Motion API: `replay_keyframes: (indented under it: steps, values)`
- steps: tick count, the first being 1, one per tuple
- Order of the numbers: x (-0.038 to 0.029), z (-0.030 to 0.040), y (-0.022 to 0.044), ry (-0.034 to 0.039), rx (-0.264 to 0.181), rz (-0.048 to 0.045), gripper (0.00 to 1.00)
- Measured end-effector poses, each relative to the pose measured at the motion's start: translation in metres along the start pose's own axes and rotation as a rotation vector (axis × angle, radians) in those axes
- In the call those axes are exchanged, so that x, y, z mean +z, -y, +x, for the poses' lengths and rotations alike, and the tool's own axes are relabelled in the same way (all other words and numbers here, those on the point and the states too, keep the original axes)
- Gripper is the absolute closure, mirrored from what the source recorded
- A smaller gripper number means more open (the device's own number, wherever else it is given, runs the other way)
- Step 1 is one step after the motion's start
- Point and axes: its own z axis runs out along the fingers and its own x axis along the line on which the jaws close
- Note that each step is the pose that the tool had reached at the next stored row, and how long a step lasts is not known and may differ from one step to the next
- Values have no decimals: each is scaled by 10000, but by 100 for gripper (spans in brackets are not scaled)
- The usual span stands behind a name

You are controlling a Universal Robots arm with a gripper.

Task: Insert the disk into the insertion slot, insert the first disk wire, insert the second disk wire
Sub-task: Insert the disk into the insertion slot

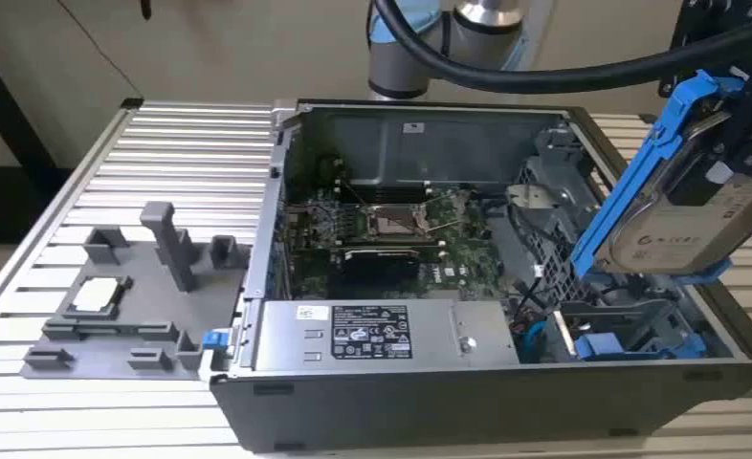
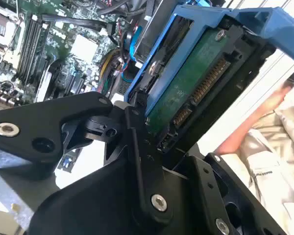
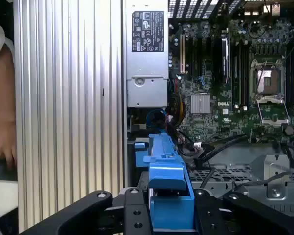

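disk (image 1: 685,206) above insertion slot (image 1: 616,321), seemingly apart

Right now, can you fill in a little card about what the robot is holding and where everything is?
holding: disk in its blue carrier, gripped by the end effector
disk pose: tilted, up above the open computer case, on the exterior view's right
insertion slot: in the perforated grey cage, disk not in it yet
inside case: motherboard, silver power supply
beside case: grey fixture tray on the slatted table
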Motion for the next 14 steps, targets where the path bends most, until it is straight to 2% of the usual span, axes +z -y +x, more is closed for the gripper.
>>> replay_keyframes:
  steps: [8, 14]
  values:
    - [1, 0, 0, -18, 1, 0, 67]
    - [46, -1, 3, -20, -4, 2, 67]
